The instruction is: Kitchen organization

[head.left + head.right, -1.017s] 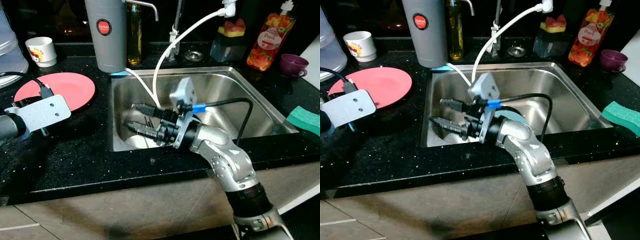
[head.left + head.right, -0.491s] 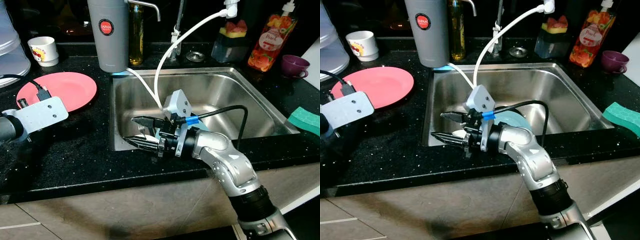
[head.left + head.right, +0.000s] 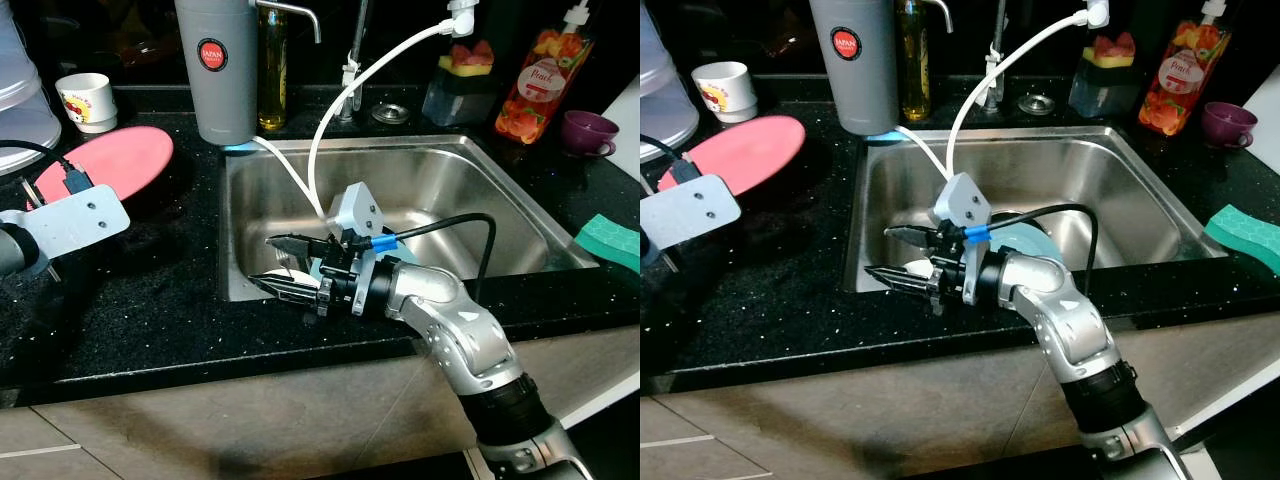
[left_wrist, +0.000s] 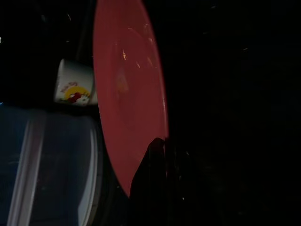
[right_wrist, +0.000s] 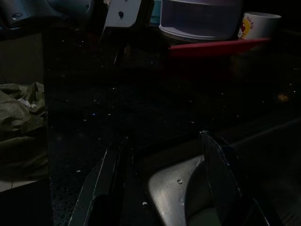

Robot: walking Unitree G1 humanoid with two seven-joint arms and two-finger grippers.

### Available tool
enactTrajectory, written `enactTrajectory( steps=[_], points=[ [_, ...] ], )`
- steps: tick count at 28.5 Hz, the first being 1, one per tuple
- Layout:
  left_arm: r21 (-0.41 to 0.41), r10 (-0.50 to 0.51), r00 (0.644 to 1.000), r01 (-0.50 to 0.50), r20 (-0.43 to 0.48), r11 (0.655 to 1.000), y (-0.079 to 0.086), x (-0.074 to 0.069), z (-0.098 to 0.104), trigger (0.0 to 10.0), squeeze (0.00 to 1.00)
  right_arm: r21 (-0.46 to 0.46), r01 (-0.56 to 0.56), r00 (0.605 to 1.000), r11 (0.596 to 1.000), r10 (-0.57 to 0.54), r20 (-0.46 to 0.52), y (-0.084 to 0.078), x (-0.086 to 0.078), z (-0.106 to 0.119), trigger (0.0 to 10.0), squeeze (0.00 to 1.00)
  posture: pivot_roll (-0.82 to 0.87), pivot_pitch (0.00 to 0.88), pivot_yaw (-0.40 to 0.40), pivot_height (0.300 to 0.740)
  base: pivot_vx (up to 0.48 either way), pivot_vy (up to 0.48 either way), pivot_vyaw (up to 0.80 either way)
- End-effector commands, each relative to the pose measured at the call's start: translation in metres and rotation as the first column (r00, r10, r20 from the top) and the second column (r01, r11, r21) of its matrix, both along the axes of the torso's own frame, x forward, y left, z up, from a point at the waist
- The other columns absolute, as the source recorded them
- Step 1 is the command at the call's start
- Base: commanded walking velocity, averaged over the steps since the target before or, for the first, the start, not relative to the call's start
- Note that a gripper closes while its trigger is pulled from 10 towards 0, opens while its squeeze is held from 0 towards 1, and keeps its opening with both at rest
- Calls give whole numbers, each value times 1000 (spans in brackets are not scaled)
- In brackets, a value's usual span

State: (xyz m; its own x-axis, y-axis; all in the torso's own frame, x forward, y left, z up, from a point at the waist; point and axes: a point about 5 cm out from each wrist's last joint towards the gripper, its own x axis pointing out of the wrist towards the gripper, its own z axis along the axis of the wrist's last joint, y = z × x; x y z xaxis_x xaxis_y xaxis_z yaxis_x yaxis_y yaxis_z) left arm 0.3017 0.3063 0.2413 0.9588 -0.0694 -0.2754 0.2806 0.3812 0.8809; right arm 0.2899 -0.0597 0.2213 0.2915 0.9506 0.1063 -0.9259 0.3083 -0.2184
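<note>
On the black counter, the left gripper [image 4: 157, 155] pinches the red plate [image 3: 110, 162] at its rim, tilted; stiff, slick, breakable; right gripper [image 3: 285, 265] hangs unclenched over the sink [image 3: 450, 160].

Red plate [image 3: 105, 163] tilted off the black counter [image 3: 160, 300], edge gripped.

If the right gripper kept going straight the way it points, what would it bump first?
Probably the sink left wall: the open right gripper points toward it, low in the basin. Depth is unclear; it might clear the rim.
</note>
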Motion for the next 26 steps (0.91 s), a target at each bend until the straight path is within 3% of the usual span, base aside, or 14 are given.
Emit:
enactTrajectory(
  steps=[1, 2, 5, 7, 8, 10, 11, 15, 22, 26],
  points=[
    [-17, 15, 998, -14, 63, 1000, 0, 1, 4, 0, 0, 6, 5, 1000, 1000, -5, -4, -1, -1, 0, 10000, 0, 91, 3, -15, 740, 0, 0, 0],
    [-67, 12, 990, -3, 137, 998, -5, 2, 14, 0, 0, 41, 7, 1000, 999, -7, -18, -1, -1, 1, 10000, 0, 91, 3, -15, 740, 0, 0, 0],
    [-98, 7, 984, 11, 179, 995, -8, 2, 21, 0, 0, 72, 14, 999, 997, -11, -35, -1, 0, 3, 10000, 0, 99, 0, -17, 740, 0, 0, 0],
    [-169, -7, 959, 57, 282, 984, -18, 1, 40, 0, 0, 131, 48, 997, 990, -40, -65, -3, 4, 6, 10000, 0, 106, 0, -17, 740, 0, 0, 0],
    [-169, -7, 959, 57, 282, 984, -18, 1, 40, 0, 0, 131, 48, 997, 990, -40, -65, -3, 4, 6, 10000, 0, 106, 0, -17, 740, 0, 0, 0],
    [-269, -7, 911, 129, 413, 954, -31, -2, 59, 0, 0, 195, 79, 993, 978, -59, -104, -4, 8, 9, 10000, 0, 118, 0, -14, 740, 0, 0, 0],
    [-293, -1, 901, 142, 433, 945, -34, -3, 60, 0, 0, 205, 81, 992, 975, -59, -110, -4, 9, 9, 10000, 0, 119, 0, -14, 740, 0, 0, 0],
    [-356, 16, 882, 173, 470, 918, -42, -6, 60, 0, 0, 229, 91, 990, 969, -63, -123, -3, 10, 10, 10000, 0, 122, 0, -11, 740, 0, 0, 0],
    [-403, 24, 879, 193, 476, 894, -53, -8, 57, 0, 0, 223, 105, 988, 969, -76, -135, -3, 12, 9, 10000, 0, 129, 0, -6, 740, 0, 0, 0],
    [-480, -20, 864, 298, 502, 825, -70, -8, 64, 0, 0, 210, 147, 981, 966, -116, -155, -5, 16, 7, 10000, 0, 126, 0, -1, 740, 0, 0, 0]
  ],
)
